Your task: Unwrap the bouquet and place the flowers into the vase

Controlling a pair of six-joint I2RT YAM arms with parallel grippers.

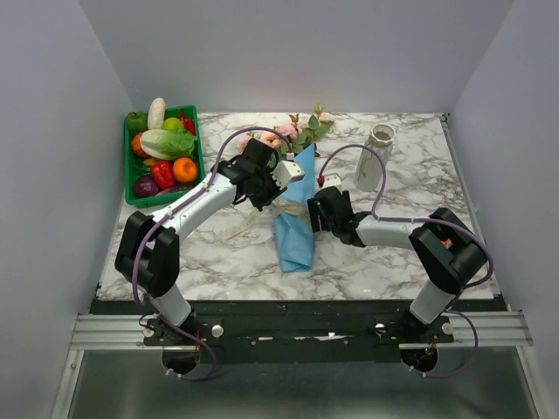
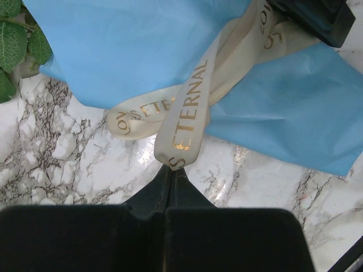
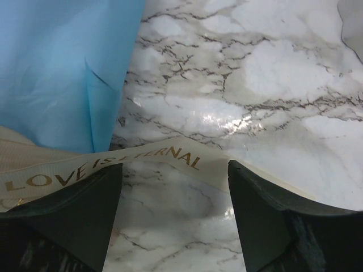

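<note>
Stems are hidden inside the blue paper [image 1: 295,240] of the bouquet [image 1: 302,170], which lies on the table [image 1: 218,262], and the left arm covers some roses [image 1: 278,136]. The left claw [image 2: 172,169] is pressed together, pinching the ribbon [image 2: 190,113] end. The right claw [image 3: 174,187] stands spread over a ribbon strand. Farther back are the upright vase [image 1: 376,157] and a green tray [image 1: 128,175] of vegetables.

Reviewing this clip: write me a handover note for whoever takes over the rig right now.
Left gripper: shut on the beige ribbon.
Right gripper: open, fingers straddling a ribbon end, not gripping.
Bouquet: lying flat, centre, blue paper wrapped, ribbon crossed over it.
Vase: upright, far right, no flowers in it.
Done: nothing unwrapped.
Left: pull ribbon free, open paper, move flowers into vase.
</note>
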